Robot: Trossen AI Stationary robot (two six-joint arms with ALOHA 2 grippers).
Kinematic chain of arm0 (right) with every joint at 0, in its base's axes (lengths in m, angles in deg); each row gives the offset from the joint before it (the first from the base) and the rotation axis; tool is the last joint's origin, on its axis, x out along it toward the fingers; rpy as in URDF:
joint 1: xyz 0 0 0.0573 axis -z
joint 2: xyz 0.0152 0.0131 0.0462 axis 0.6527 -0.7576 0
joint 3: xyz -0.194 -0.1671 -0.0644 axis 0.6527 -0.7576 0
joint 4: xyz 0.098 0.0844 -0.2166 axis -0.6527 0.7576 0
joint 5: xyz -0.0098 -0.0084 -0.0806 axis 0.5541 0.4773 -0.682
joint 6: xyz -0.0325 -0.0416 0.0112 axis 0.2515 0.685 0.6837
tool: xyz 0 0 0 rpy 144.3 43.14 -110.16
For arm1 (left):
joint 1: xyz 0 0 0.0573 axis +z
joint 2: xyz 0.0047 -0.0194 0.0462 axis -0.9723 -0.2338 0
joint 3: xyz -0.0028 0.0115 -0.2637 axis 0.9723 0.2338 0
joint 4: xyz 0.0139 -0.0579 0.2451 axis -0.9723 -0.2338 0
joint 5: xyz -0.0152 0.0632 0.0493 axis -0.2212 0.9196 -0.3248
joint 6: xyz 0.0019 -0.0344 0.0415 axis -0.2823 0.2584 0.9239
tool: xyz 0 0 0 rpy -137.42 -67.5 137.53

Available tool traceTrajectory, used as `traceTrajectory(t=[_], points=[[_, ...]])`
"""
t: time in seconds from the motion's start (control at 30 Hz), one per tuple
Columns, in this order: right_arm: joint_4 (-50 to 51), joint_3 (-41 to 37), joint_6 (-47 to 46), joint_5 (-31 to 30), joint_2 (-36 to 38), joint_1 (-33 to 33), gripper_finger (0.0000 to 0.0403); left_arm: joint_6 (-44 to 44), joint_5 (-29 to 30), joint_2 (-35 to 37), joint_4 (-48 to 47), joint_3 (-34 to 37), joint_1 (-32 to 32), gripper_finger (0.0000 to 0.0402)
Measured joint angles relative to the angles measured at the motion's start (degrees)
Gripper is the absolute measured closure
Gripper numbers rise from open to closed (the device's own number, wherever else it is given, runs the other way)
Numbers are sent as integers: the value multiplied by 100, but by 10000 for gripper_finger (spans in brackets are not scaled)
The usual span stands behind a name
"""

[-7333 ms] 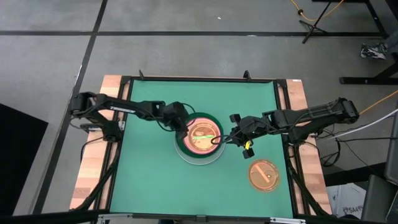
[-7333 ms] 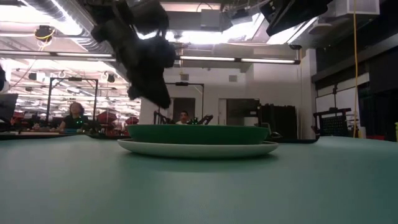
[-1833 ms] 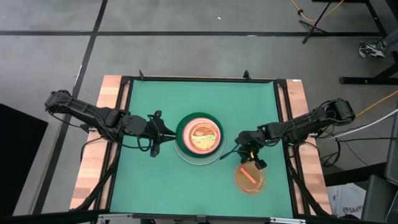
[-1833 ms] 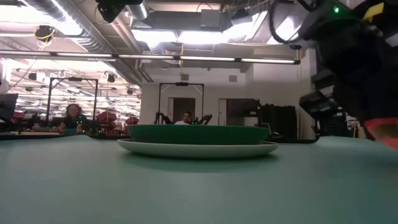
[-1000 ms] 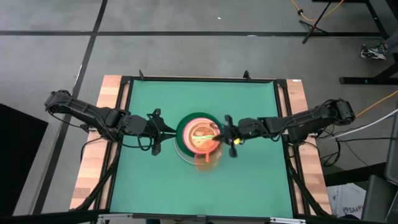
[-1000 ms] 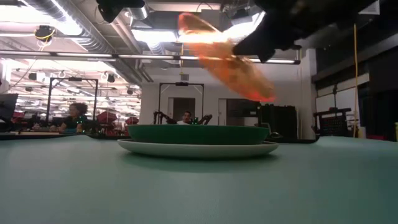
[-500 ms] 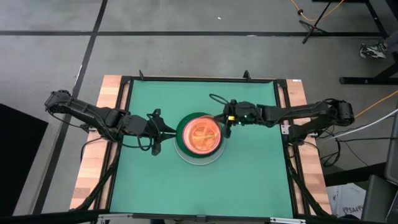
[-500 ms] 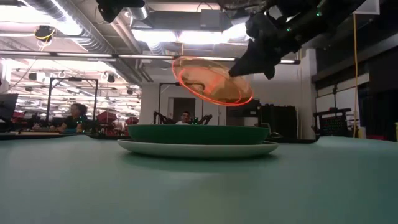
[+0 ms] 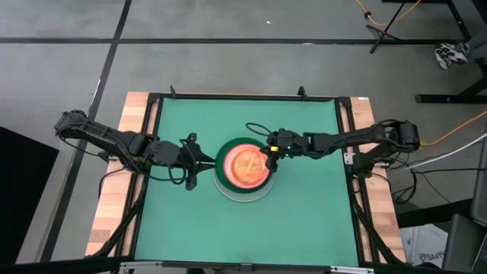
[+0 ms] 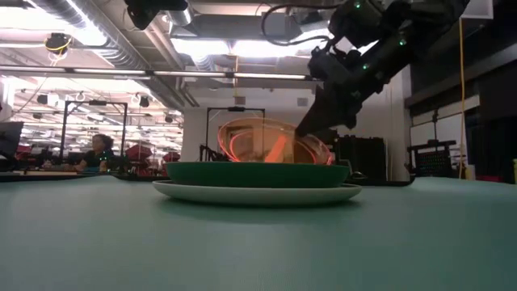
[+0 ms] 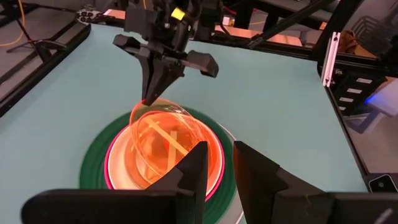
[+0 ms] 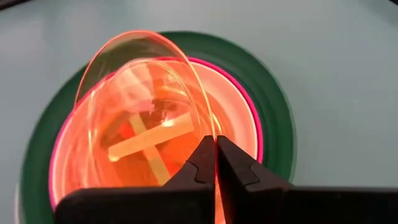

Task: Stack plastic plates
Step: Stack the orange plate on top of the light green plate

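1 tilted orange plate (image 12: 140, 118) in right claw (image 12: 216, 148)

Orange plate (image 12: 134, 87): you see translucent orange, a pale cross showing through.
Pink plate (image 12: 245, 118): magenta-pink rim.
Green plate (image 10: 258, 174): dark green.
Bottom plate (image 10: 258, 194): pale whitish.
Table (image 9: 190, 221): your teal-green mat.
Grippers (image 12: 216, 163): black.

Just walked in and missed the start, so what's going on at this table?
The right end effector is pinching the rim of an orange plate and lowering it, tilted, onto the stack of plates in the middle of the table. The plate's low edge seems to reach the stack, but it isn't lying flat. The left end effector waits just beside the stack, holding nothing.
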State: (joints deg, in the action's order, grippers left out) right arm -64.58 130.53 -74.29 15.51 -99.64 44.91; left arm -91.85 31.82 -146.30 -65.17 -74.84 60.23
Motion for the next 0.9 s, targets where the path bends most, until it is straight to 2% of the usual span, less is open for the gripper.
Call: traceTrajectory(t=[0.9], points=[[-8,0,1,-14,-174,0,402,0,2,0,-11,0,0,331]])
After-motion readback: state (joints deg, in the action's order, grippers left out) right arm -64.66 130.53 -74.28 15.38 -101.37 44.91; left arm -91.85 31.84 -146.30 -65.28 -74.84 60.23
